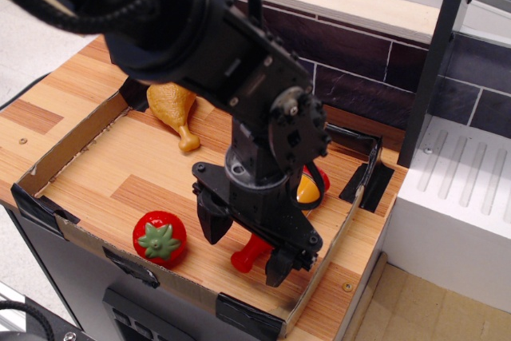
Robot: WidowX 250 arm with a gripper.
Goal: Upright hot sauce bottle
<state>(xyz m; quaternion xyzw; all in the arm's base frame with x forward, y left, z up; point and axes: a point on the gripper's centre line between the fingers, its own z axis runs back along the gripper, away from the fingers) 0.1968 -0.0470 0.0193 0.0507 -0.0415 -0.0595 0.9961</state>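
The hot sauce bottle (pixel 249 253) lies on its side in the cardboard tray (pixel 76 233), red cap toward the front edge. Only its cap and neck and a bit of its yellow-orange label end (pixel 310 188) show; the rest is hidden behind the arm. My black gripper (pixel 244 247) is low over the bottle, open, with one finger (pixel 209 221) left of the neck and the other (pixel 281 264) right of it. I cannot tell whether the fingers touch the bottle.
A red toy fruit with a green leafy top (pixel 160 238) sits left of the gripper. A toy chicken drumstick (pixel 173 106) lies at the tray's back left. The tray's front wall (pixel 247 309) is just below the gripper. A white rack (pixel 463 189) stands to the right.
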